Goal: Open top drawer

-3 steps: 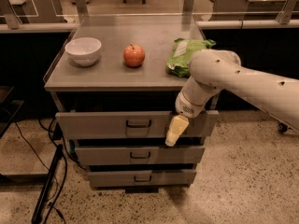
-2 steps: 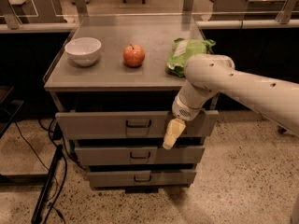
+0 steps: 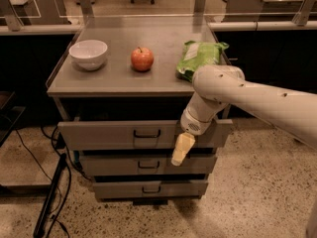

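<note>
The top drawer (image 3: 114, 134) is the widest of three grey drawers in a metal cabinet. It stands pulled out a little, with a dark gap above its front. Its dark wire handle (image 3: 146, 133) sits at the middle of the front. My gripper (image 3: 181, 150) hangs from the white arm (image 3: 247, 95) in front of the drawer's right part, to the right of the handle and slightly below it. Its cream fingers point down and left, over the gap above the middle drawer (image 3: 148, 164). It holds nothing that I can see. The drawer's inside is hidden.
On the cabinet top (image 3: 109, 81) stand a white bowl (image 3: 88, 54), a red apple (image 3: 142, 59) and a green bag (image 3: 199, 57). The bottom drawer (image 3: 148, 188) is the narrowest. Black cables (image 3: 52, 197) lie on the speckled floor at the left.
The arm and gripper have shifted slightly to the left in front of the top drawer. The top drawer has come out slightly, and the things on top look unchanged.
</note>
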`<state>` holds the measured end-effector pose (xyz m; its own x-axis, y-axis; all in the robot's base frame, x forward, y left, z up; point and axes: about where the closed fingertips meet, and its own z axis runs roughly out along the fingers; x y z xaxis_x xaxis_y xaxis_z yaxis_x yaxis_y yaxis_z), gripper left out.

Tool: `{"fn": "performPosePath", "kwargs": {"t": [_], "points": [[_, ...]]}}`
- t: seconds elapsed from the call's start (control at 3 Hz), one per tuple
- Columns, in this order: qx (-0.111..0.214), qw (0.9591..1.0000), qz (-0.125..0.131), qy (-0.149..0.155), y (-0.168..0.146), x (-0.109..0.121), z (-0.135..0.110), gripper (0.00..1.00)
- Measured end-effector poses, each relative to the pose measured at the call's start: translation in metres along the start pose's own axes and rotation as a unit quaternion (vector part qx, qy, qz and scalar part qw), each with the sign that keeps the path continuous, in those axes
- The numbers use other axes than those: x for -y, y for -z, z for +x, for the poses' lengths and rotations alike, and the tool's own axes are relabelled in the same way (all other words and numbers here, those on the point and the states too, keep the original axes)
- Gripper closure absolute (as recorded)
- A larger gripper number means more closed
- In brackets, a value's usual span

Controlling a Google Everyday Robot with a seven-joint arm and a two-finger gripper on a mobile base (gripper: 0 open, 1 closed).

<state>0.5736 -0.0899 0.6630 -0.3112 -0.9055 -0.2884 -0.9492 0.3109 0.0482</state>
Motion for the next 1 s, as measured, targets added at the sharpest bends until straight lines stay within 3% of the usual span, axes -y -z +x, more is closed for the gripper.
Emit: {"fn": "performPosePath", "kwargs": {"t": [0.33,0.67,1.0], "points": [[0.0,1.0,-0.008,0.0,-0.001,-0.01,0.003,0.0],[0.017,0.9996,-0.021,-0.002,0.012,-0.041,0.006,0.0],[0.017,0.9996,-0.021,-0.002,0.012,-0.041,0.006,0.0]]}}
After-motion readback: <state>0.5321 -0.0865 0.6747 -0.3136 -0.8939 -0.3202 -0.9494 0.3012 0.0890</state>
